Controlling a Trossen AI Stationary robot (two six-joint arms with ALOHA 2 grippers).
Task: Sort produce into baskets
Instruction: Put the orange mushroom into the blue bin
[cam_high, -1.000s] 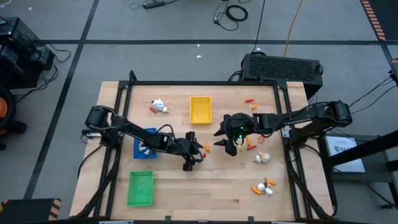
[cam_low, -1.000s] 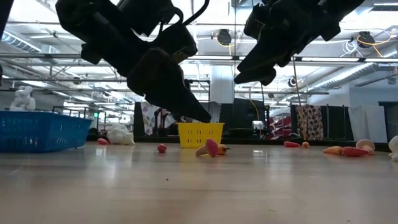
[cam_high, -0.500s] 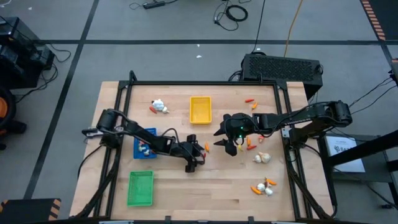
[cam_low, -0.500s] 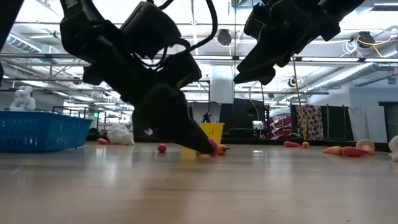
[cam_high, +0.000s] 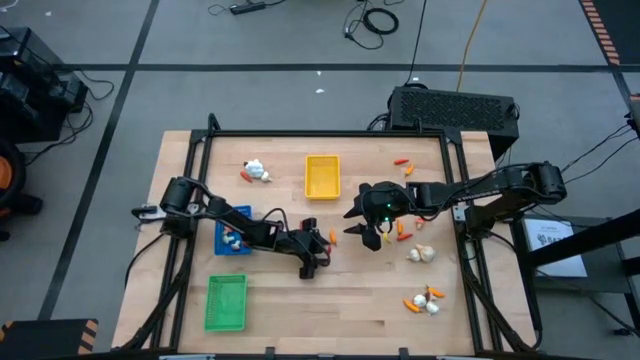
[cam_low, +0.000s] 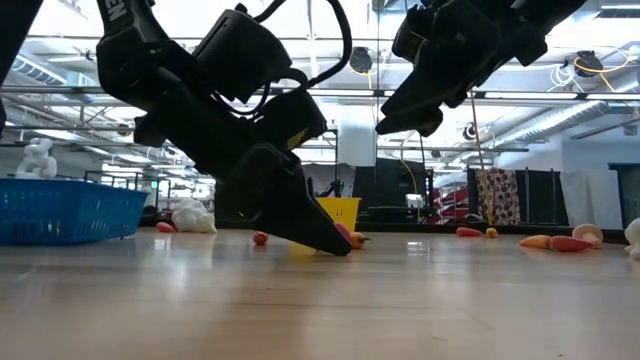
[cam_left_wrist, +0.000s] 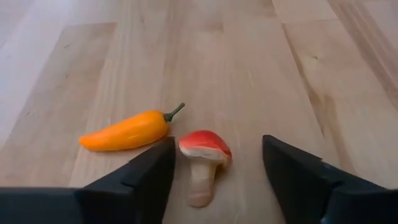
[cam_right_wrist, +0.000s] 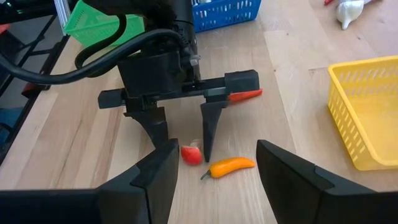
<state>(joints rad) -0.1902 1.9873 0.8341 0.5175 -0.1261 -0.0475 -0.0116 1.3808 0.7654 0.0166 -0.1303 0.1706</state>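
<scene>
A small mushroom (cam_left_wrist: 204, 155) with a red cap and a whitish stem lies on its side on the wooden table. An orange pepper (cam_left_wrist: 126, 132) lies right beside it. My left gripper (cam_left_wrist: 217, 144) is down at the table top, open, one finger on each side of the mushroom. One finger stands close to the cap, and no touch shows. The right wrist view shows the same: the left gripper (cam_right_wrist: 185, 151), the mushroom (cam_right_wrist: 191, 154) and the pepper (cam_right_wrist: 230, 166). My right gripper (cam_high: 365, 232) hangs open above the table, to the right, with nothing between its fingers.
The yellow basket (cam_high: 322, 176) stands at the far middle. The blue basket (cam_high: 232, 230) is partly under my left arm. The green basket (cam_high: 226, 302) is at the near left. More produce lies at the far left (cam_high: 257, 171) and along the right side (cam_high: 421, 254), (cam_high: 425, 300).
My left gripper has come down from above the table to the table top, and its fingers now stand around the mushroom. The mushroom and the pepper have stayed where they were. My right arm has kept still.
</scene>
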